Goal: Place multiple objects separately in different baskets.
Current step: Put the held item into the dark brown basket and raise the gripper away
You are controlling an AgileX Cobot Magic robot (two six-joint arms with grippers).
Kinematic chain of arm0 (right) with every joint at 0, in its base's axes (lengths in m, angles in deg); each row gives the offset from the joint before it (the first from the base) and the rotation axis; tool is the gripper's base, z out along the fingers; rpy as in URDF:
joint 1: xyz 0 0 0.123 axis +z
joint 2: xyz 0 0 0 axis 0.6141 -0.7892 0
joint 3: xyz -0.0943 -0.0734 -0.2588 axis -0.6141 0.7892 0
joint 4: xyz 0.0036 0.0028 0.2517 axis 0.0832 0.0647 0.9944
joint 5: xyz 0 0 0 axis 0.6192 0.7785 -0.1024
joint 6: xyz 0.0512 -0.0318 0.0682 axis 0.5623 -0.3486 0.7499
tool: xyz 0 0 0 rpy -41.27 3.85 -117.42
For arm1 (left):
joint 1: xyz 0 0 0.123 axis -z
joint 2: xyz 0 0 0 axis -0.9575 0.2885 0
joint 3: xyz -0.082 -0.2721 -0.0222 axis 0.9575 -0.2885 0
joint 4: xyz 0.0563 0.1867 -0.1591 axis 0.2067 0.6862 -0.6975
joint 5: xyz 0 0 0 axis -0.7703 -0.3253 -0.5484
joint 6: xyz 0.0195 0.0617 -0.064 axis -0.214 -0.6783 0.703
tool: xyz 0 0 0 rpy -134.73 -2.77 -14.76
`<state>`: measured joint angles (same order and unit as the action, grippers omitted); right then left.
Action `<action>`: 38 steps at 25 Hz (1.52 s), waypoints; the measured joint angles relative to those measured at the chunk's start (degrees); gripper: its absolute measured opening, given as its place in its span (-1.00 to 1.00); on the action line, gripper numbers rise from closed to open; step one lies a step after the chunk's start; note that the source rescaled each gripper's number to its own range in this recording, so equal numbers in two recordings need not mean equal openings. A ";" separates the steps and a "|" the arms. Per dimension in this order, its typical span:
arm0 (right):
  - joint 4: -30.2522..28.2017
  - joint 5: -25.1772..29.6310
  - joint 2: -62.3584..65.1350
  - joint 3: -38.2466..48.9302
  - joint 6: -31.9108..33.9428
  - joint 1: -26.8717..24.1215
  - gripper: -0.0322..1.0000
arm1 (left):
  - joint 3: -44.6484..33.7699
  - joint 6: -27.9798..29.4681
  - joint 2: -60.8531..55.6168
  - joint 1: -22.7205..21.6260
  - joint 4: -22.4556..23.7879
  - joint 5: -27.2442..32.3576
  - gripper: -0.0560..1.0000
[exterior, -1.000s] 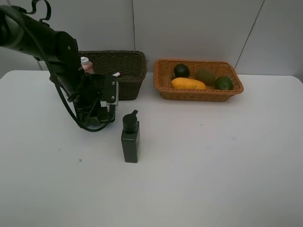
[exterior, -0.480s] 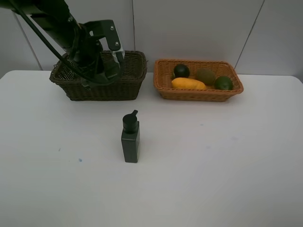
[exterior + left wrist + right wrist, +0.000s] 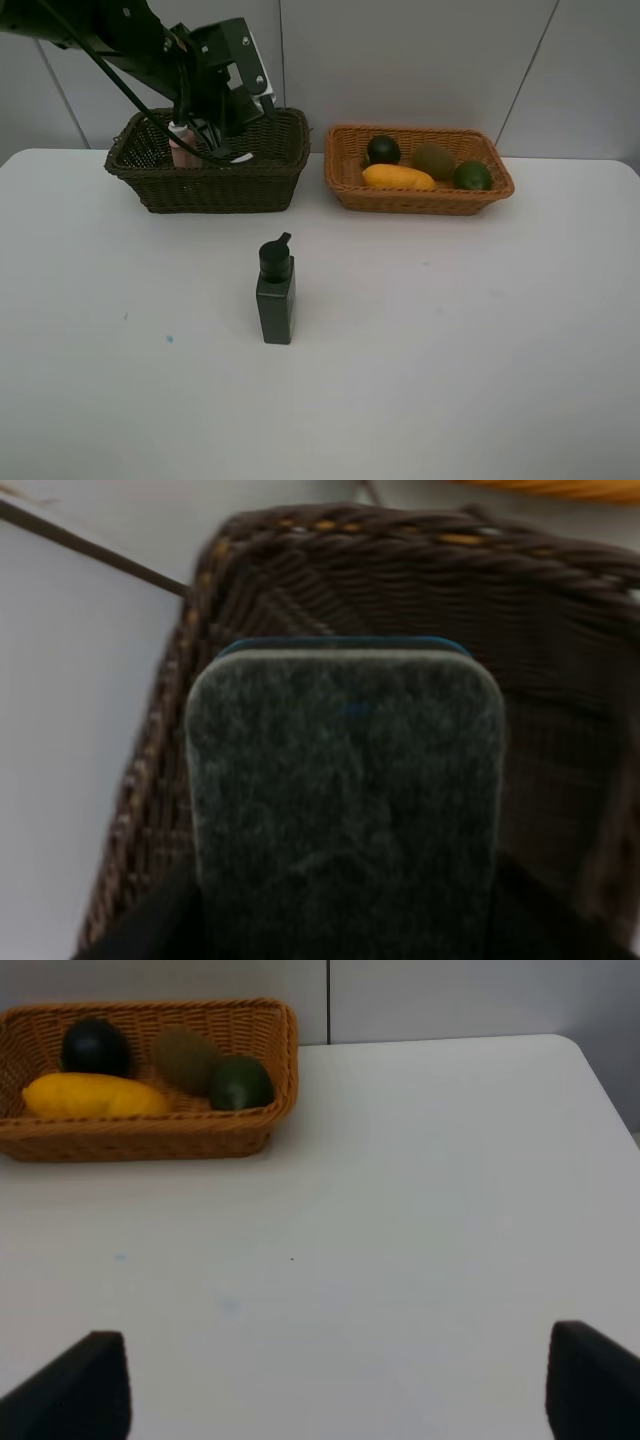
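1. Dark basket [image 3: 210,185]: woven wicker, rough, matt; its coarse braided rim shows in the left wrist view [image 3: 420,540]
2. Orange basket [image 3: 420,195]: woven wicker, warm tan, faint sheen
3. Eraser [image 3: 345,800]: felt-like face, fuzzy, mottled grey, matt; thin blue edge at one end
4. Pump bottle [image 3: 275,295]: dark plastic, smooth, slightly glossy
5. Mango [image 3: 398,177]: smooth yellow skin; lime [image 3: 472,175]: glossy green; kiwi [image 3: 433,160]: dull, brownish
6. Tabletop [image 3: 450,330]: white, smooth, matt
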<state>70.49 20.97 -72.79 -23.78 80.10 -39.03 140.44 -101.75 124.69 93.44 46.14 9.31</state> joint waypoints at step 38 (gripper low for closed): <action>0.00 0.00 0.00 0.00 0.00 0.00 0.99 | 0.02 6.39 10.34 -2.04 -0.82 -24.08 0.95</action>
<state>70.49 20.97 -72.79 -23.78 80.10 -39.03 140.47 -95.36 135.03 91.40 45.32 -14.77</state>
